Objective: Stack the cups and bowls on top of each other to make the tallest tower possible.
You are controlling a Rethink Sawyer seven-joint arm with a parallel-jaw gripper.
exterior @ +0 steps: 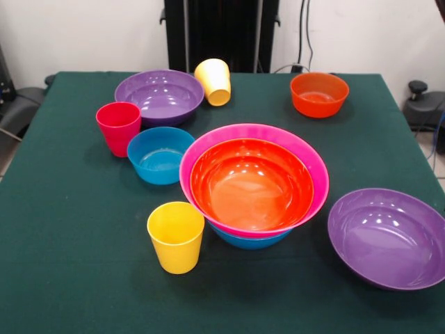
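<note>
In the front view a nested pile stands mid-table: an orange bowl [252,182] sits inside a big pink bowl [306,149], which rests on a blue bowl [249,241]. A yellow cup [176,236] stands upright in front left of it. A second blue bowl [158,154] and a red-pink cup [118,128] stand to the left. Behind them is a purple bowl [159,95] with a pale yellow cup [214,81] lying tilted on its side against it. An orange bowl [319,94] sits far right, and a wide purple bowl [389,238] near right. The gripper is out of view.
All the pieces stand on a dark green tablecloth [62,229]. Black equipment [425,104] sits off the table's right edge, and another dark object [17,104] lies off its left edge.
</note>
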